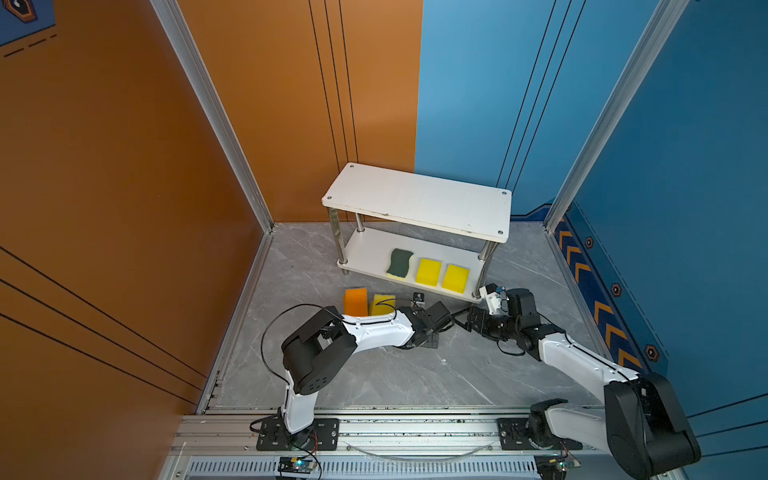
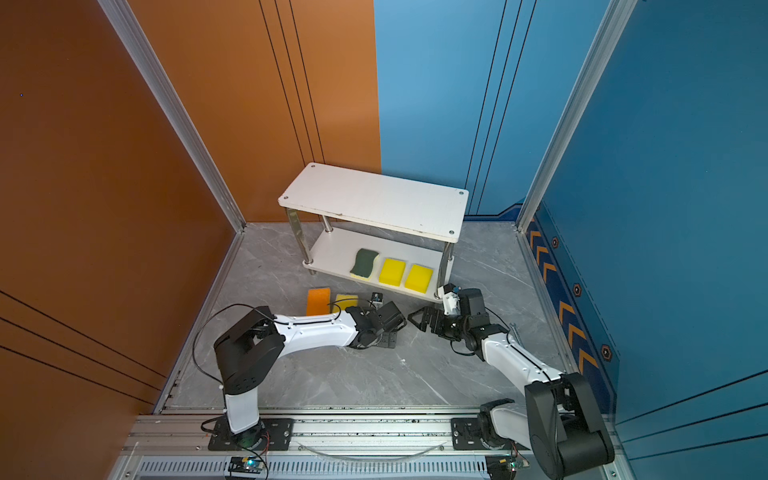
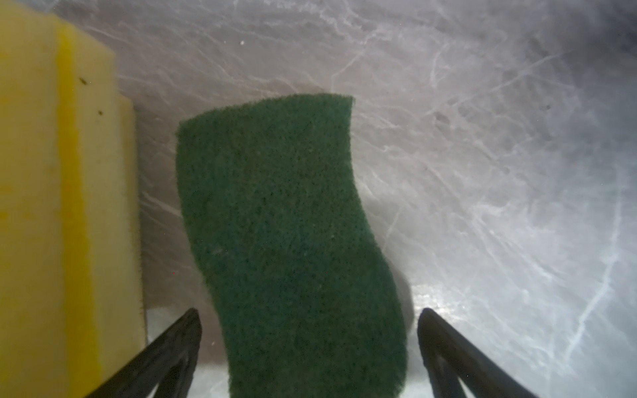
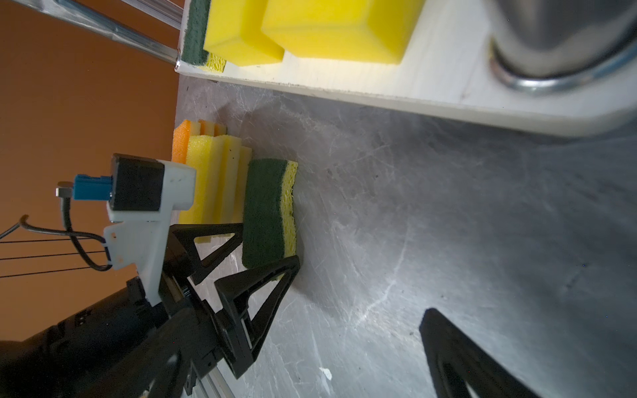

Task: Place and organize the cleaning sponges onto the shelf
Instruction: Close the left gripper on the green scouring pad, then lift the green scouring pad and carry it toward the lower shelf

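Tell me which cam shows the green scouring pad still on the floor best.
Left wrist view: the floor scouring pad fills the frame, wavy green top facing the lens, between the open left claw fingers. The right wrist view shows it side-on, yellow layer visible, beside the yellow stack. In both top views the left arm hides it.

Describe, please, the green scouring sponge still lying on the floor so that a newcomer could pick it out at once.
Start at the white two-tier shelf and look down to the grey marble floor before it. There the left gripper stands open around a wavy-edged sponge. Unlike the yellow and orange blocks stacked beside it, it has a dark green scouring face on a yellow base.
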Robot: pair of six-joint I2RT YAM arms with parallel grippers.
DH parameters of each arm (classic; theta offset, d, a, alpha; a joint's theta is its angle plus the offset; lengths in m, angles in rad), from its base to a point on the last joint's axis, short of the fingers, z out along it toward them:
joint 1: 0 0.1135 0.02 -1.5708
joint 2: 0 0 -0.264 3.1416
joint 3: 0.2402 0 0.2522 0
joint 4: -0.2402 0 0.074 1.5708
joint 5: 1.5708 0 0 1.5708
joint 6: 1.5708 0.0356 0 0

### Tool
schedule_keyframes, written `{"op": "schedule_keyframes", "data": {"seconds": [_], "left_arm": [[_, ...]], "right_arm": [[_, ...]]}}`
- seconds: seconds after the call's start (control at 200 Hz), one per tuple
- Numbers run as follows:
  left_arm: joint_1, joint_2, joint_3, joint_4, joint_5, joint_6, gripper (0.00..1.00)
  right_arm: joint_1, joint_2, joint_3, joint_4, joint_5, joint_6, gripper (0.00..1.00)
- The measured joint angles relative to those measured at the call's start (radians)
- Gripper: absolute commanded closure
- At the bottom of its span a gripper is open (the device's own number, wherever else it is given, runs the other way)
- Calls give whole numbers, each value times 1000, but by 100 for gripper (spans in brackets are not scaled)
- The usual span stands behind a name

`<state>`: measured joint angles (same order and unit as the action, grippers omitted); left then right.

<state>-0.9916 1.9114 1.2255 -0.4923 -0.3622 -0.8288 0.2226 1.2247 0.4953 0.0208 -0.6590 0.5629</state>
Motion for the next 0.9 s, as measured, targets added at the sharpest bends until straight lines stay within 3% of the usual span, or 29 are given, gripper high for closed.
{"op": "schedule_keyframes", "data": {"seconds": [0.19, 0.215, 0.896], "left_arm": [[0, 18, 13, -6, 3, -2, 12], [0, 18, 13, -6, 3, -3, 17], [0, 19, 14, -6, 3, 1, 31]], "right_arm": [[0, 3, 0, 2, 0, 4, 0], [0, 3, 0, 3, 0, 4, 0], [0, 22, -2, 17, 0, 4, 0]]}}
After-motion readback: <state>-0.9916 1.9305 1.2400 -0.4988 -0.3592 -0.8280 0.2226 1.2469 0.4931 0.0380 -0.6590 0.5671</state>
